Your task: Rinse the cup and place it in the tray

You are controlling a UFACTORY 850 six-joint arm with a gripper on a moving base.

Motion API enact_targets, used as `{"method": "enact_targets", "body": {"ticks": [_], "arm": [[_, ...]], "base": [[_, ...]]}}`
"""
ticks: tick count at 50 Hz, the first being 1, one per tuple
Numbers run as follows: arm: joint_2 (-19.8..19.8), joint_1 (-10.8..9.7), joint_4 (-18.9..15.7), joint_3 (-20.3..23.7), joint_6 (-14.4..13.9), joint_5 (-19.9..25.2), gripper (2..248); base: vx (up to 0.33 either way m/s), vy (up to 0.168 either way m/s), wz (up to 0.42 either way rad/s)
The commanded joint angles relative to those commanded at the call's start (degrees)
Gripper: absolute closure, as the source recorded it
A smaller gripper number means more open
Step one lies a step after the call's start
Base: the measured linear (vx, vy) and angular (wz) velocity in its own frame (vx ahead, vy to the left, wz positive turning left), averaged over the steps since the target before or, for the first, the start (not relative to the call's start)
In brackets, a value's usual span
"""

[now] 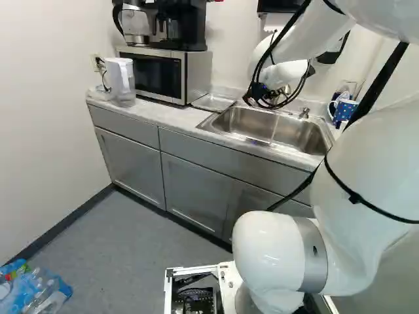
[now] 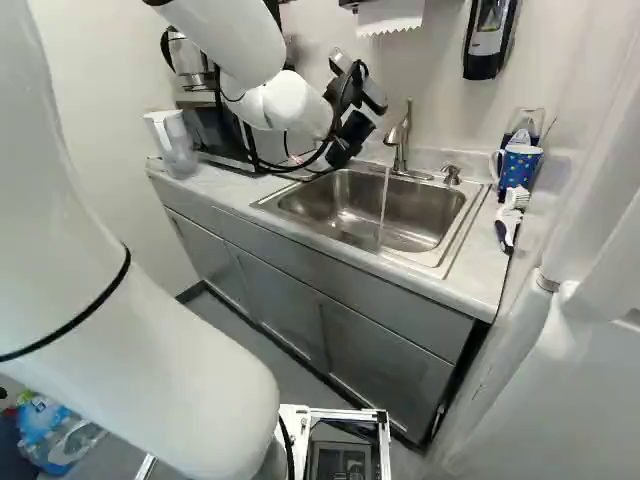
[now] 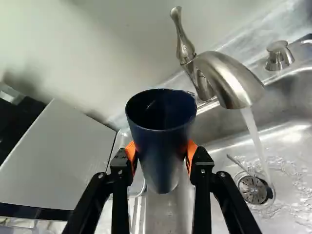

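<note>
The dark blue, tapered cup (image 3: 161, 126) is off the counter, clamped between the orange pads (image 3: 191, 155) of the black two-finger gripper (image 3: 161, 154), one on each side. It sits just beside the curved, brushed-metal tap (image 3: 226, 80), on the side toward the silver-and-black microwave (image 1: 154, 72). Getting hold of the cup is done, and the clear stream of water (image 3: 255, 139) runs from the tap into the stainless steel sink (image 2: 430, 205) below it.

The cup is out of that stream. Whether any rinsing is done, I cannot tell; no wetness can be made out inside it. If it is unrinsed, the pass under the tap is left; either way, setting it down in the shallow, silvery tray (image 1: 213, 102) remains. The tray lies on the microwave side of the tap, by the sink's edge.

Counted: one cup in the grip, one tray, one tap, one sink with one round metal drain (image 3: 254, 189) showing below the tap, one microwave. On the tap's other side stands one blue patterned mug with a white rim (image 2: 518, 167).
</note>
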Motion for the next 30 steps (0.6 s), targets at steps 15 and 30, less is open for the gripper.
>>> {"method": "enact_targets", "body": {"ticks": [15, 30], "arm": [[0.00, 0.00, 0.00, 0.00, 9.04, 0.00, 130], [0.00, 0.00, 0.00, 0.00, 18.06, 0.00, 130]], "base": [[0.000, 0.000, 0.000], [0.000, 0.000, 0.000]]}}
